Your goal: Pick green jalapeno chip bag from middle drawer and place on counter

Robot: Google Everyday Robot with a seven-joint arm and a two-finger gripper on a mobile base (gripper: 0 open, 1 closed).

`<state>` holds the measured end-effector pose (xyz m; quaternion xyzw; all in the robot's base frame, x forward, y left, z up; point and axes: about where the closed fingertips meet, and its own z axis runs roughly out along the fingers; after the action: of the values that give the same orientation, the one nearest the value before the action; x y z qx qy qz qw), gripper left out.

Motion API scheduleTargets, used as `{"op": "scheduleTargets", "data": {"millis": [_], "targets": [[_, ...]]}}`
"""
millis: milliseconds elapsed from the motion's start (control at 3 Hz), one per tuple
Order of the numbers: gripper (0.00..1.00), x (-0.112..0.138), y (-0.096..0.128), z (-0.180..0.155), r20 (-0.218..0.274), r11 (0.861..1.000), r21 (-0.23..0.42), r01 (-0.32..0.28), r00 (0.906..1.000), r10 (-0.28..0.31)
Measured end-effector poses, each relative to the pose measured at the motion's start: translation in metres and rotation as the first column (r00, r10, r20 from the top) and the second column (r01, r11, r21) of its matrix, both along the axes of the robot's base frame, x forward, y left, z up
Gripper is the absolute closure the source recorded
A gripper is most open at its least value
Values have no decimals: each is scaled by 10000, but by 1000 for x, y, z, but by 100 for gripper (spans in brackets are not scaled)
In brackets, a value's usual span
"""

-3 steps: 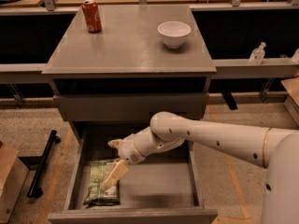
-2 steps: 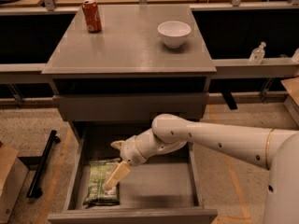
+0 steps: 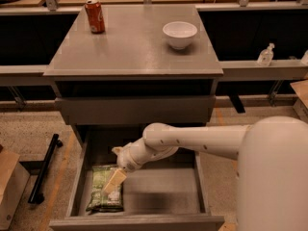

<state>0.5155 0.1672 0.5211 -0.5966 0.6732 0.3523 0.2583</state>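
The gripper (image 3: 114,181) hung low over the green jalapeno chip bag (image 3: 104,199), which lay flat in the front-left corner of the open middle drawer (image 3: 161,192). The gripper was spread open.

The end effector (image 3: 114,181), over the green jalapeno chip bag (image 3: 102,202) in the middle drawer (image 3: 159,196), hides part of it.

White rounded arm (image 3: 202,141), dark screw dots, tan claw (image 3: 114,181) inside drawer (image 3: 159,194).
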Motion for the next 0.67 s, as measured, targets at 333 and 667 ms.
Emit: {"op": "scheduleTargets", "data": {"millis": [333,667], "targets": [[0,11,17,-46,-128,9963,-855,26,9999,-38],[0,14,34,-88,-315,9842,-1768,28,9995,-85]]}}
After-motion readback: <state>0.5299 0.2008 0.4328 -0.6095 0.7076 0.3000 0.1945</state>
